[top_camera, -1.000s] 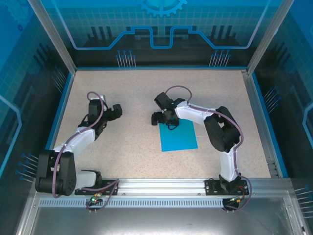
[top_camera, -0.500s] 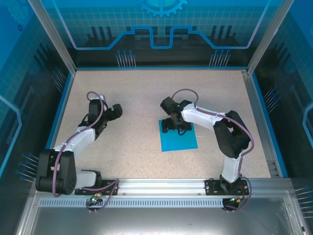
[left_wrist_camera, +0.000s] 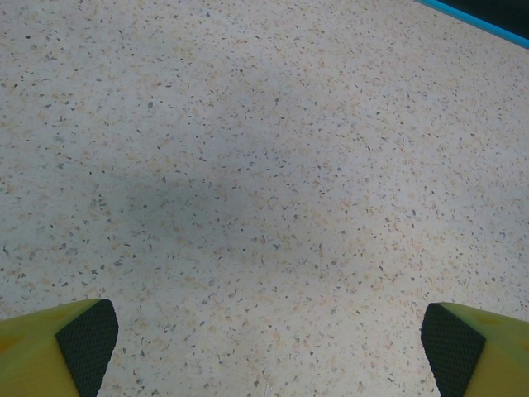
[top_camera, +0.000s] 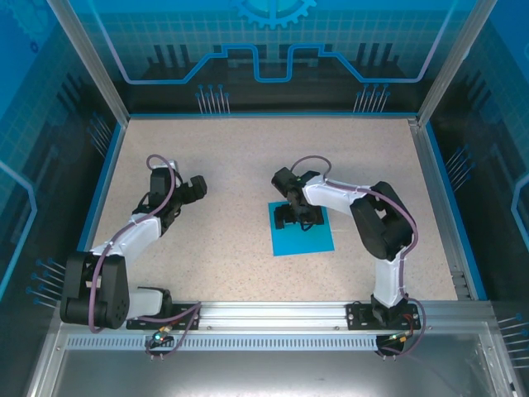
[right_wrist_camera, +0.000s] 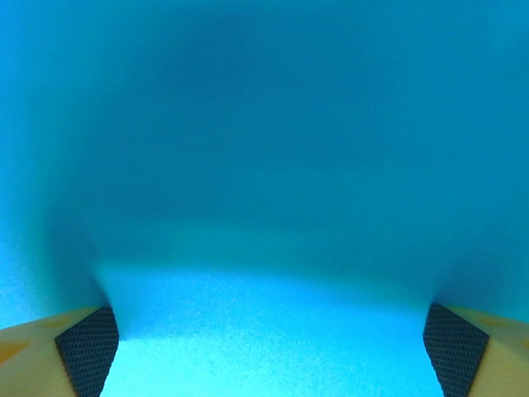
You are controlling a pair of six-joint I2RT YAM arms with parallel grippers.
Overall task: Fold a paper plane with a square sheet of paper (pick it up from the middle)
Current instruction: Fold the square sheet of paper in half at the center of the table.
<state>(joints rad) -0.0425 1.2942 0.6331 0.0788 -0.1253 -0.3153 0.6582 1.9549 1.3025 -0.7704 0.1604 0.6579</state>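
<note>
**Right gripper spread over unfolded sheet; left gripper open above bare table**

The square sheet of paper [top_camera: 304,237] lies flat and unfolded on the speckled table [top_camera: 223,149], right of centre. The right gripper [top_camera: 297,217] is low over the sheet's far half with its jaws wide apart and nothing between them. Its wrist camera shows blue paper [right_wrist_camera: 264,165] close beneath the black pads [right_wrist_camera: 87,347]; contact cannot be determined. The left gripper [top_camera: 192,188] is well apart to the left, fingers [left_wrist_camera: 87,343] spread and empty.

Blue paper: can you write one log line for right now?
square sheet of paper flat, unfolded | right gripper open, low over it | left gripper open over table
</note>
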